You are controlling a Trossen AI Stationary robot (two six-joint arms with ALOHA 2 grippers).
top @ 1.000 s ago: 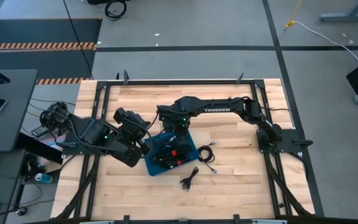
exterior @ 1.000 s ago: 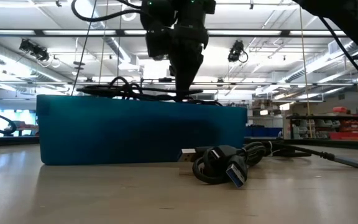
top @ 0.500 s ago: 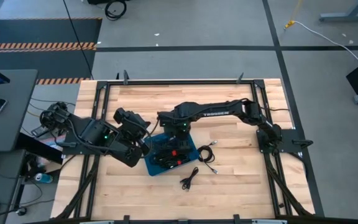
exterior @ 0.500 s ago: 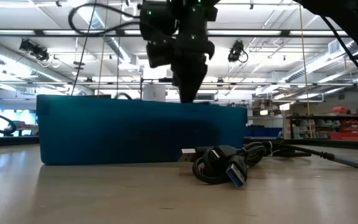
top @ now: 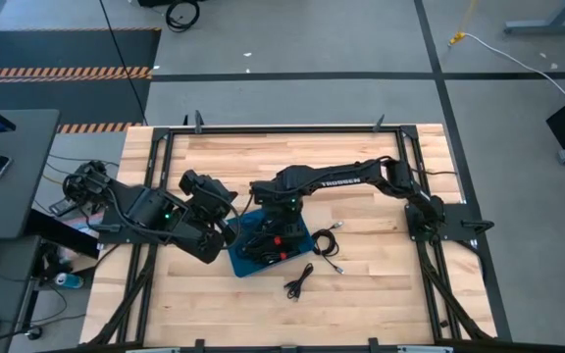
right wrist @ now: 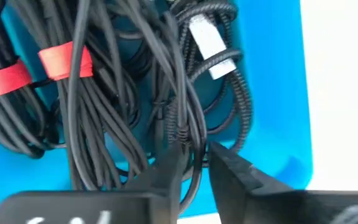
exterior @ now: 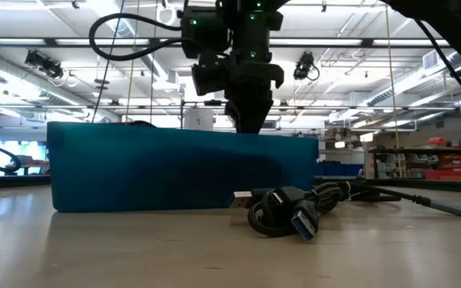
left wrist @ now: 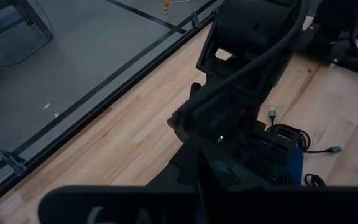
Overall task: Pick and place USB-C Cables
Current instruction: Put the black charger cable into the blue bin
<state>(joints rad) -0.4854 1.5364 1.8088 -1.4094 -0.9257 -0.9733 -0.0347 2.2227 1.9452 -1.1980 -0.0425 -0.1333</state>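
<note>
- Blue tray (top: 300,238) heaped with coiled black USB-C cables (right wrist: 104,106), two bound with red ties (right wrist: 64,59); white tie (right wrist: 207,37) showing among them
- Two more cable bundles (top: 299,282) loose on the wooden tabletop (top: 361,275) beside the tray; hall with ceiling lights behind
- Right hand (right wrist: 194,165) lowered into the tray, fingers slightly parted astride a cable strand; grip not certain
- Left hand (top: 226,232) shut, empty, raised well above the tabletop
</note>
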